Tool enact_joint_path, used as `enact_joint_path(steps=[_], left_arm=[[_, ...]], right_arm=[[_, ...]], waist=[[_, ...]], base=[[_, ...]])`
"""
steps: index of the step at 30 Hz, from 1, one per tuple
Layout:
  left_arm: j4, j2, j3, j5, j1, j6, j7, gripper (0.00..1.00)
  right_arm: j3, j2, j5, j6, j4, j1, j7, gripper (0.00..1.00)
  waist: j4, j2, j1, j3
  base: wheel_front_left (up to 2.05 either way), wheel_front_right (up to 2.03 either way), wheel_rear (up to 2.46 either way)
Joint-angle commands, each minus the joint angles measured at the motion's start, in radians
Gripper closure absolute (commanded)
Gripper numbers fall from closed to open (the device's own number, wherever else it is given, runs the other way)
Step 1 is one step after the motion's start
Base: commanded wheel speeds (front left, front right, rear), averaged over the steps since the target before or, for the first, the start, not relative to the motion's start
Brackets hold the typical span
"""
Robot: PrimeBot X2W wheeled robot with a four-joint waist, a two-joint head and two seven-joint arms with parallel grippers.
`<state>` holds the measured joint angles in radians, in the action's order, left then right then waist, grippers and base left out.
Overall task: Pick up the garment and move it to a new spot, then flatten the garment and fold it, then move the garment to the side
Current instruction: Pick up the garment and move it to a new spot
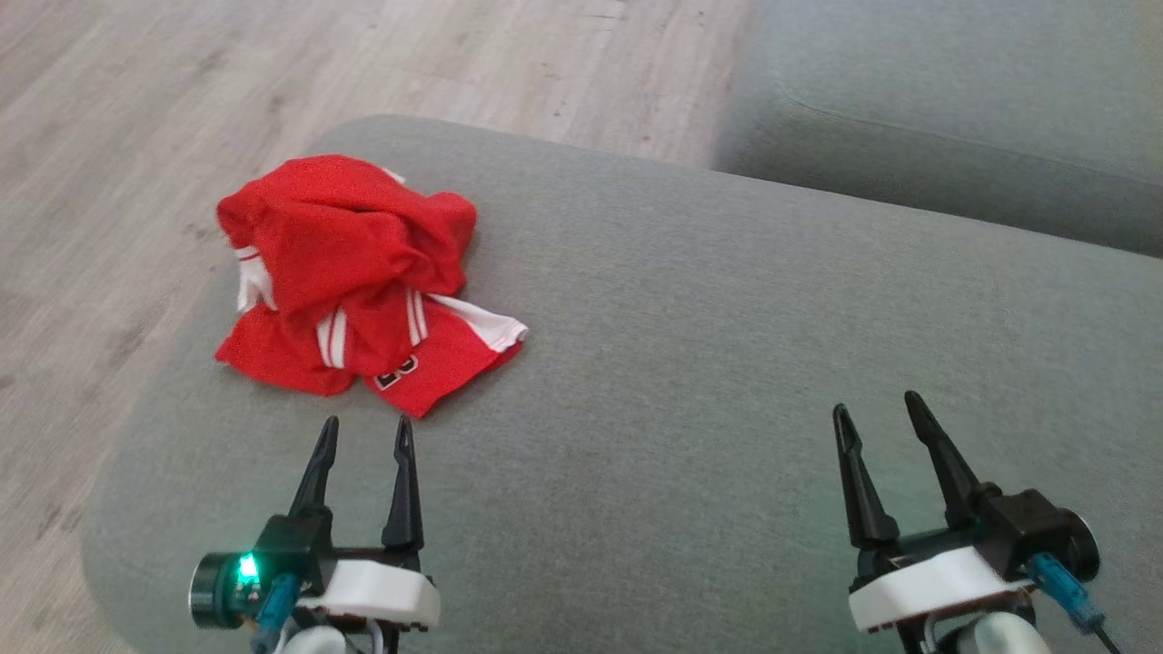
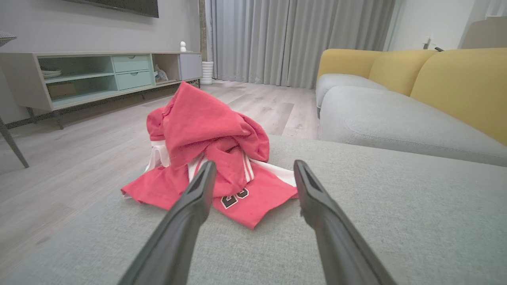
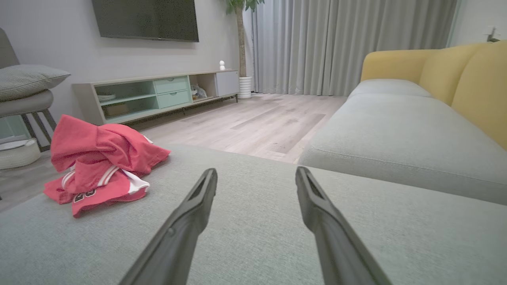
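One red garment (image 1: pixel 350 282) with white trim lay crumpled in a heap at the upper left of the head view, on the left part of a grey cushion (image 1: pixel 690 363), near its edge beside the wooden floor (image 1: pixel 136 109). Two grippers showed along the bottom of that frame, each with two dark fingers spread wide and holding nothing. The left gripper (image 1: pixel 367 422) hovered at lower left, its tips just short of the garment's near hem; the right gripper (image 1: pixel 876 404) sat at lower right, well apart from the cloth. A second grey seat (image 1: pixel 954 118) occupied the upper right. In the right wrist view, the garment (image 3: pixel 99 158) lay at middle left, before one low cabinet (image 3: pixel 158 93).
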<state>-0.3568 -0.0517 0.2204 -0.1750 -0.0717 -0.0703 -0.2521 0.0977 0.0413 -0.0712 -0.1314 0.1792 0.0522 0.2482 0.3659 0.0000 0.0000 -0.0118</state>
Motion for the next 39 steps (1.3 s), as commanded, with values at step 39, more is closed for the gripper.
enact_joint_path(steps=[39], left_arm=[[-0.547,-0.261,-0.091,0.071,-0.698,0.072,0.244,0.0]], right_arm=[[0.036,0.009,0.043,0.001,-0.049,-0.163,0.014,0.0]], waist=[[-0.202,0.0,0.0,0.296]], base=[[0.0,0.0,0.0]])
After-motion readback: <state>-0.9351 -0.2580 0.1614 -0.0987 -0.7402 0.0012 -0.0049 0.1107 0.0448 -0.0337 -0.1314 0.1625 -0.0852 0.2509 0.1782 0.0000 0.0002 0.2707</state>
